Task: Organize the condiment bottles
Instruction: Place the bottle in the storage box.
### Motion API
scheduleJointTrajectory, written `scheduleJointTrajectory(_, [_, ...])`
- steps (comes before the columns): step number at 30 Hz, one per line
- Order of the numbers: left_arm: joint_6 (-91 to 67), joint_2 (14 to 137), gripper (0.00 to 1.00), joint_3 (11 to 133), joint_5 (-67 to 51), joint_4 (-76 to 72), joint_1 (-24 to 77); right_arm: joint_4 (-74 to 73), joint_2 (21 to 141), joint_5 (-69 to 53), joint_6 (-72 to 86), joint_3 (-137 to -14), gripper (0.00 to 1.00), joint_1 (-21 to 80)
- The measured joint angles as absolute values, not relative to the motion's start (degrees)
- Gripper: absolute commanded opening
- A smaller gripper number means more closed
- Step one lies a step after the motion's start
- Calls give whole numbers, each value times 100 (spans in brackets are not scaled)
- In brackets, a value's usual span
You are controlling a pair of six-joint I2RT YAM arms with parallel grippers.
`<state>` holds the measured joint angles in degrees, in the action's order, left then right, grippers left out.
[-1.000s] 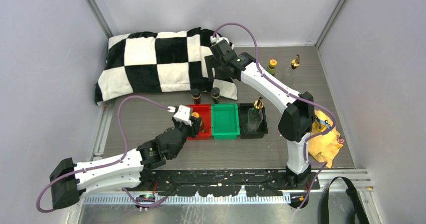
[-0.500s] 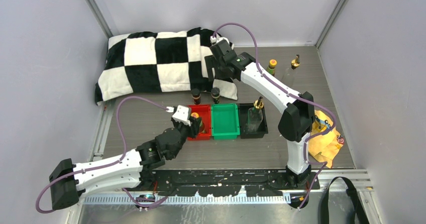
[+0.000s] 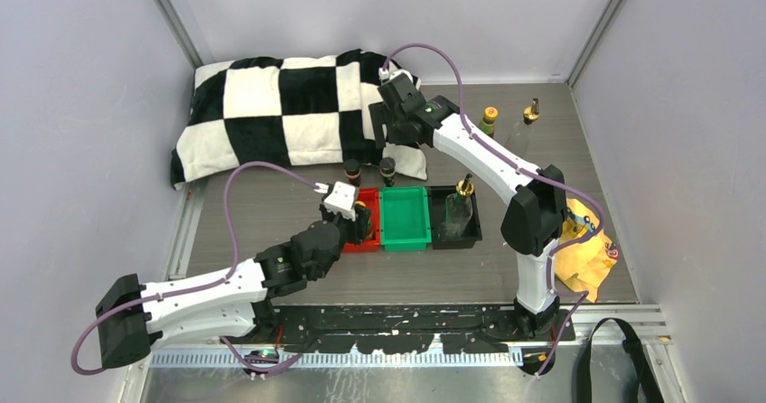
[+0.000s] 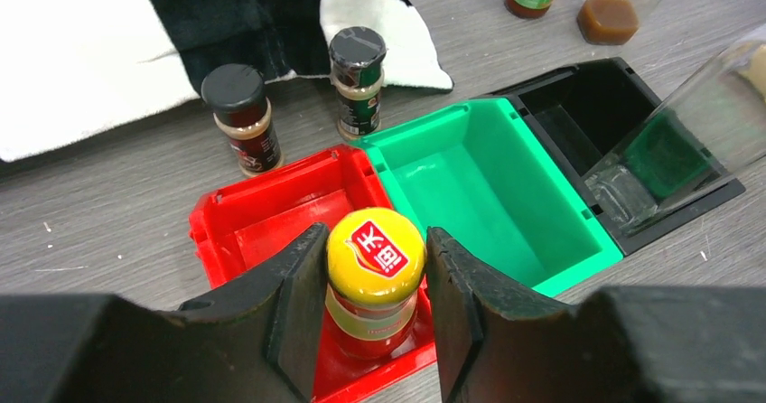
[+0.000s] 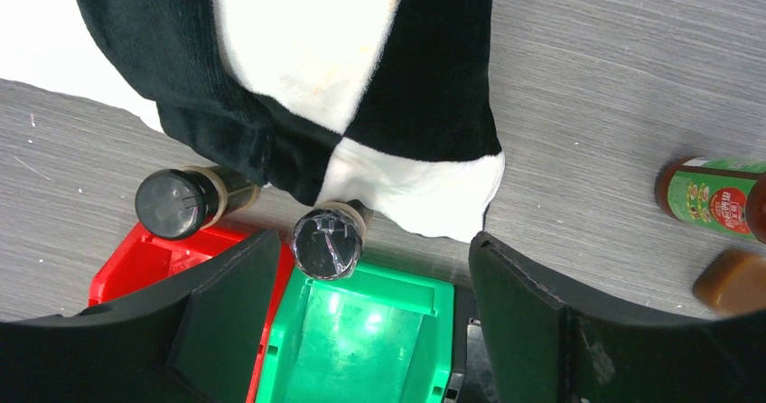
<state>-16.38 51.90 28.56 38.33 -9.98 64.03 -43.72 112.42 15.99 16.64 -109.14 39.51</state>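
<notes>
**Top view.** Setting: grey wood-grain table (image 3: 271, 213) inside pale walls, with a checkered cloth (image 3: 280, 105) at the far left.
- Trays, in a row at centre: red tray (image 3: 368, 192), green tray (image 3: 405, 218), black tray (image 3: 476, 231).
- Placed: one glass bottle (image 3: 461, 209), leaning in the black tray.
- In hand: one orange-capped bottle (image 3: 360, 208), at the red tray in your left claw (image 3: 359, 220).
- Outstanding:
  - a dark bottle (image 3: 352, 172) on the table just behind the red tray, and the other dark bottle (image 3: 387, 170) just behind the green tray;
  - the second orange-capped bottle (image 3: 490, 118) and the second glass bottle (image 3: 531, 111) at the far right, well apart from the trays.
- The green tray holds nothing.
- Judged progress: you are a third done at best.
- Change from a second ago: your left arm has reached further forward and to the right over the red tray. The right arm, the right claw (image 3: 390, 139) and every loose bottle are unmoved.

**Left wrist view.** The orange-capped bottle (image 4: 375, 267) stands upright within the red tray's near end. You cannot tell whether its base rests on the tray floor. The left claw is narrow, with a finger (image 4: 289, 304) against each side of the cap.

**Right wrist view.** The right claw is wide and empty, hanging above the cloth's edge. The other dark bottle (image 5: 327, 240) sits below, between its fingers, and the dark bottle (image 5: 181, 201) lies to the left.
</notes>
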Motion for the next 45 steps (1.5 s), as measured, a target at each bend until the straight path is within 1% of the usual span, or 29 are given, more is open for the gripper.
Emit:
scheduleJointTrajectory(4, [-1660,5194,55,2910,3835,-998,6403,-4372,11240,1597,1662,-10901,82,3951])
scheduleJointTrajectory(7, [-1699,5194,58,2912,3839,-985,6403,-4370,11240,1597,1662,-10901,82,3951])
scheduleJointTrajectory(12, [-1758,5177,59,2912,3913,-939,6403,-4368,11240,1597,1664,-10897,82,3951])
scheduleJointTrajectory(15, [-1756,5166,59,2915,3951,-932,6401,-4366,11240,1597,1662,-10897,82,3951])
scheduleJointTrajectory(23, [-1743,5162,44,3072,4038,-873,6403,-4333,11240,1597,1662,-10897,82,3951])
scheduleJointTrajectory(29, [-1774,5170,44,3083,4051,-840,6403,-4331,11238,1597,1664,-10897,82,3951])
scheduleJointTrajectory(32, [-1789,5212,40,3085,4049,-823,6403,-4331,11238,1597,1664,-10897,82,3951])
scheduleJointTrajectory(37, [-1782,5299,25,3127,4062,-805,6403,-4329,11238,1597,1662,-10897,82,3951])
scheduleJointTrajectory(38, [-1787,5330,23,3155,4069,-790,6403,-4329,11238,1599,1662,-10897,82,3951])
scheduleJointTrajectory(39, [-1785,5352,18,3170,4075,-784,6403,-4329,11238,1599,1662,-10897,82,3951])
scheduleJointTrajectory(41, [-1785,5404,13,3201,4095,-781,6403,-4327,11238,1599,1662,-10895,82,3951])
scheduleJointTrajectory(45, [-1789,5461,8,3277,4117,-694,6403,-4309,11231,1599,1660,-10879,82,3951])
